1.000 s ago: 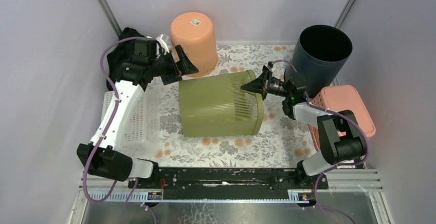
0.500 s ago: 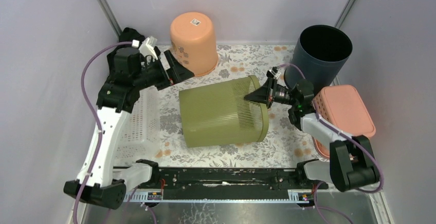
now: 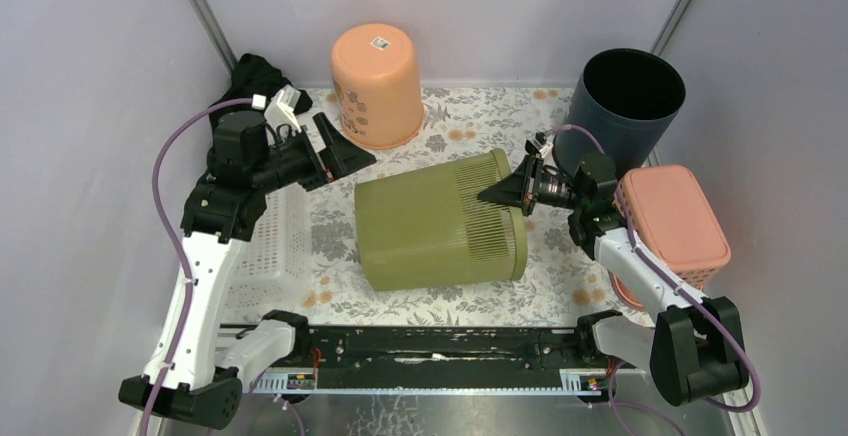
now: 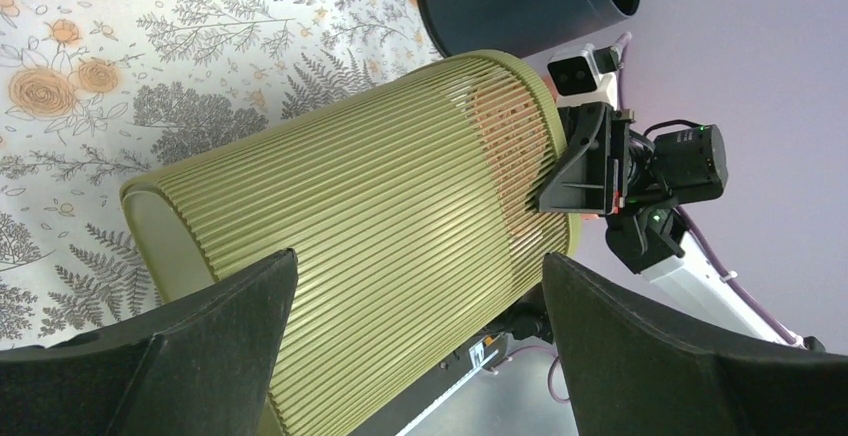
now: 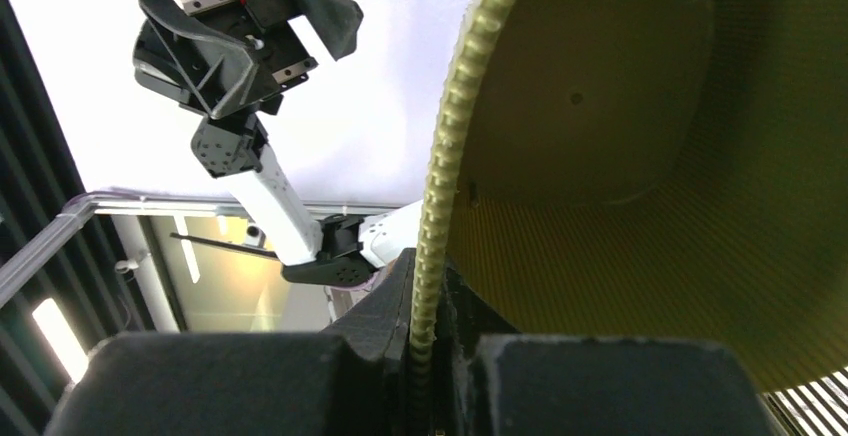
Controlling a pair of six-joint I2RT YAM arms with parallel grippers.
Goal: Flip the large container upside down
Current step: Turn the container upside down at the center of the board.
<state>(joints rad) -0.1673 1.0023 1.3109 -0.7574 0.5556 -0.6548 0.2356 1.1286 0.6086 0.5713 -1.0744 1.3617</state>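
Position of task object: olive-green ribbed plastic bin (image 3: 435, 224) lies on its side in the middle of the floral-patterned tabletop (image 3: 450, 296). Closed base faces left and open mouth faces right. The mouth end is angled a little toward the far side. Not inverted.

Right claw (image 3: 503, 194): closed tight on the bin's rim (image 5: 440, 186), at the far part of the mouth. Right wrist view shows the rim edge pinched between the two dark fingers (image 5: 250, 376), one on the outer wall side and one inside the mouth. The bin's smooth inner base is visible beyond. Cannot tell whether the mouth end is raised off the surface.

Left claw (image 3: 350, 149): spread wide, holding nothing. It sits to the far left of the bin, near its base end but apart from it. In the left wrist view its two fingers frame the ribbed wall without touching it.

Surroundings:
- peach plastic bucket (image 3: 377, 84), upside down with a white label on its base, at the far edge just beyond the left claw
- dark blue-grey round bin (image 3: 625, 106), upright, far right, behind the right claw
- pink lidded basket (image 3: 672, 221), right edge, beside the right arm
- white slotted basket (image 3: 265, 246), left side, under the left arm
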